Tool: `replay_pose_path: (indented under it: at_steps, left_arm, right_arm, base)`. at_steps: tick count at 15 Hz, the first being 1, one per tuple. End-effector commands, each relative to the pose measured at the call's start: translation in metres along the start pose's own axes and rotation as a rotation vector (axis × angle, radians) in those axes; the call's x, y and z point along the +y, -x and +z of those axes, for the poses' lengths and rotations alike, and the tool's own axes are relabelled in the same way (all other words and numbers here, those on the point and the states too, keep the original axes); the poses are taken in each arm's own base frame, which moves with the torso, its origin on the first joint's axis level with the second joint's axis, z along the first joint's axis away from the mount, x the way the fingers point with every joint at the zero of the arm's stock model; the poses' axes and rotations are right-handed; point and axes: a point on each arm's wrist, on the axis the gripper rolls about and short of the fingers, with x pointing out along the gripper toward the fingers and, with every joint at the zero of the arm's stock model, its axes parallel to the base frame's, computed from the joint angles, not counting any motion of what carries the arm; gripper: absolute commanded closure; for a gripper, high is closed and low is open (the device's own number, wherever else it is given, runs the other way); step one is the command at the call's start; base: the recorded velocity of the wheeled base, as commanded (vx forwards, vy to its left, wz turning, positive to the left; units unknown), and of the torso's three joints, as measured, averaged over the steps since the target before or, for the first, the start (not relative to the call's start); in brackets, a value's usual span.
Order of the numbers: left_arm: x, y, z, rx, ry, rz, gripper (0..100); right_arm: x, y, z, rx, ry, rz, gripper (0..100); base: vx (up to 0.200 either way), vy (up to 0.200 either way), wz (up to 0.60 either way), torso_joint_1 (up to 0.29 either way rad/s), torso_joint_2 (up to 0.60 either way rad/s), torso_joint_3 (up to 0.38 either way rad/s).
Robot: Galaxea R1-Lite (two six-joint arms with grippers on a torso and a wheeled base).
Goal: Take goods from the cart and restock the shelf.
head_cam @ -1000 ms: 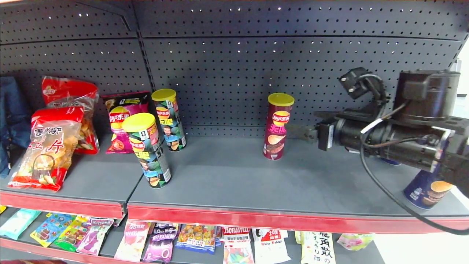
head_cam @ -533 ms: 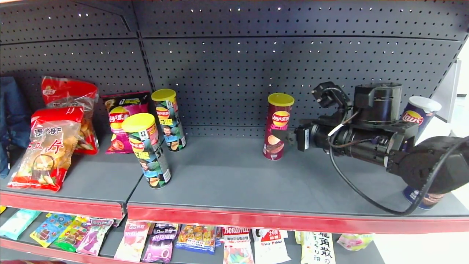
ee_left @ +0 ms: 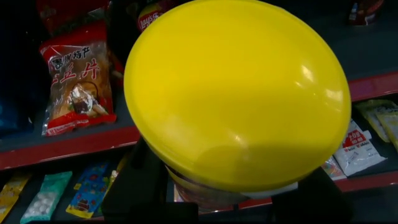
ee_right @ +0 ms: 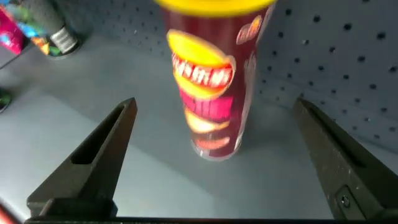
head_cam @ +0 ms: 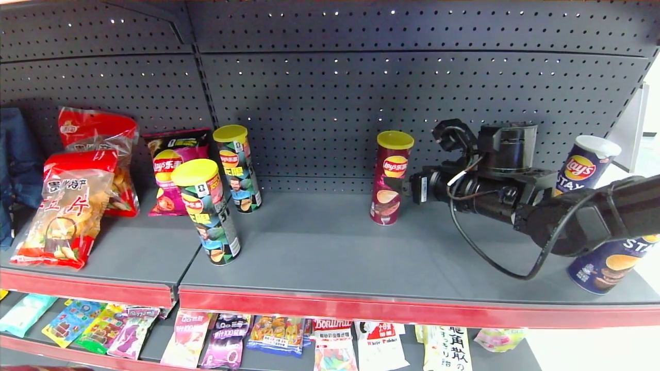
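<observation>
- Right gripper [head_cam: 407, 186] [ee_right: 214, 109]: claw wide. In the head view it sits at 3 o'clock of the maroon can [head_cam: 391, 178] [ee_right: 214, 93], level with the can's middle.
- In the right wrist view the maroon can stands between the two fingers [ee_right: 93, 155], with a gap on each side. No contact visible.
- The maroon can is upright on the shelf [head_cam: 335, 257] with its yellow lid on. It sits towards the rear of the shelf, just in front of the pegboard back panel [head_cam: 361, 93].
- Left gripper [ee_left: 224, 196]: clamped on a yellow-lidded can [ee_left: 236, 93]. The lid faces the wrist camera and dark fingers flank the can body.
- Behind that can in the left wrist view is a red snack bag [ee_left: 74, 81] [head_cam: 67, 206], lying on the shelf.
- In the head view, at 9 o'clock of the maroon can and well apart from it, are two patterned cans. Both are upright, the front one [head_cam: 206, 211] near the shelf edge and the rear one [head_cam: 238, 168] by the back panel.
- A purple chip bag [head_cam: 172, 170] leans just beside the rear patterned can, at its 9 o'clock.
- At 3 to 4 o'clock of the maroon can, past the right arm, are two blue cans. The rear one [head_cam: 585, 165] has a white lid. The front one [head_cam: 603, 265] is partly hidden by the arm.
- At 6 o'clock, on the tier below, is a row of candy packets [head_cam: 278, 335].
</observation>
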Motion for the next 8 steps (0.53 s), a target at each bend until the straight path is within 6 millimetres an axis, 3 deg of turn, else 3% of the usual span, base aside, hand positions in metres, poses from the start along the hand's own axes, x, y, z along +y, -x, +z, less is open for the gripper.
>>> replay_pose_path:
  at_steps: [1, 8]
  left_arm:
    - [0.000, -0.001, 0.000, 0.004, 0.001, -0.001, 100]
    - [0.000, -0.001, 0.000, 0.006, 0.001, -0.001, 100]
  right_arm:
    - [0.001, -0.009, 0.001, -0.005, 0.002, 0.004, 0]
    - [0.001, -0.028, -0.004, 0.002, 0.002, -0.018, 0]
  base:
    - [0.000, 0.000, 0.00, 0.000, 0.00, 0.000]
    - [0.000, 0.000, 0.00, 0.000, 0.00, 0.000]
